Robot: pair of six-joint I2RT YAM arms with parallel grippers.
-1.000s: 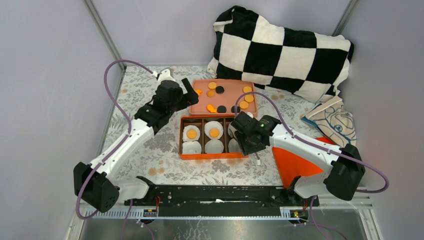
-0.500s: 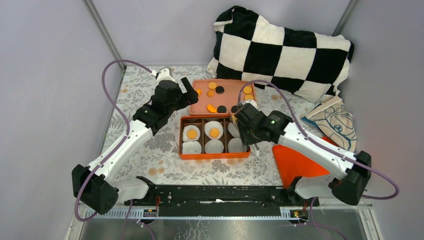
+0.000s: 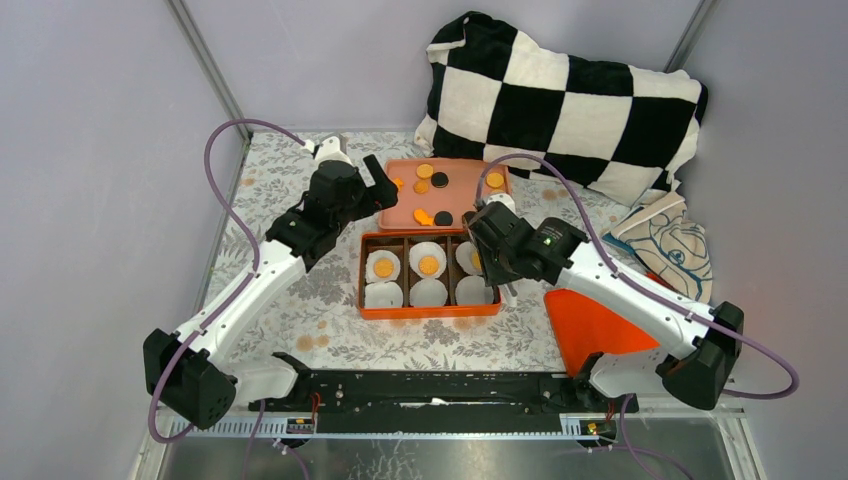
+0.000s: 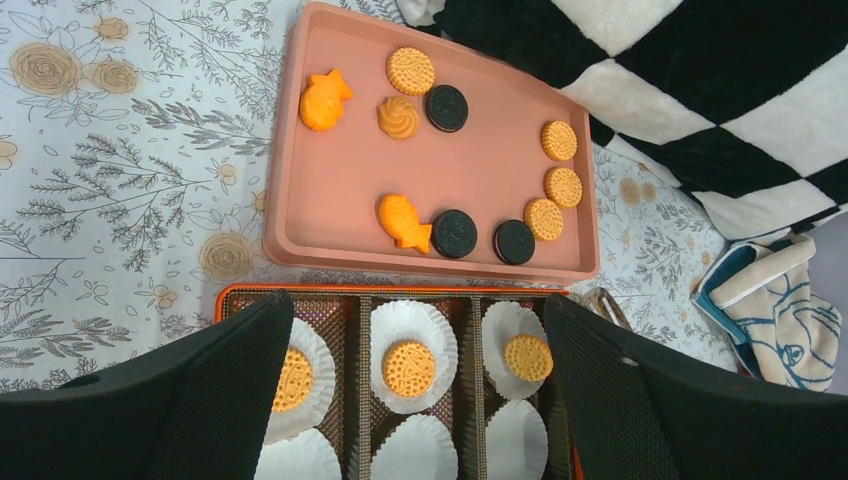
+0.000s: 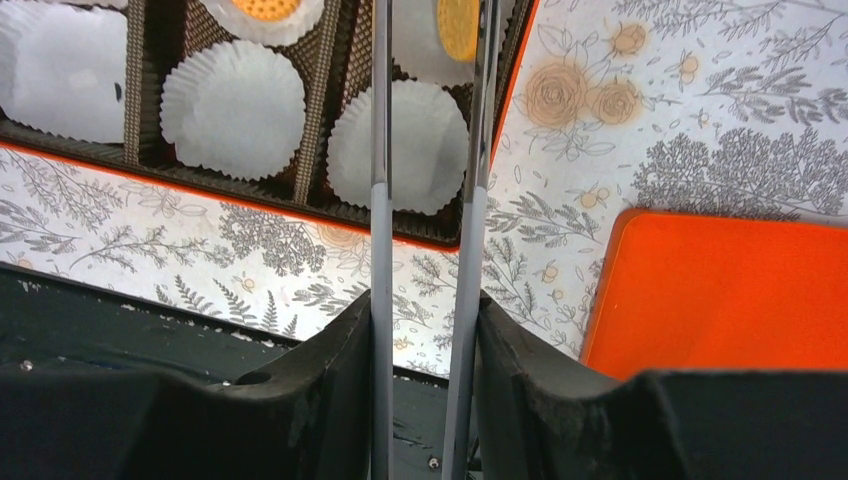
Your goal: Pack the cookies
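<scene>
Right gripper (image 3: 497,262) shifted from box's near-right corner up over right column, tongs narrowed, nothing visibly held. Third cookie (image 4: 527,356) now sits in back-right liner. Left gripper (image 4: 420,400) hovers wide, empty. Remaining cookies (image 4: 553,187) wait on pink tray (image 4: 330,190). Front liners (image 5: 233,108) unfilled.

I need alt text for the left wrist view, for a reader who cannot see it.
A pink tray on a floral tablecloth holds loose orange and black cookies. Below it, between the open left gripper's dark fingers, an orange box shows three round cookies on white paper liners.
</scene>
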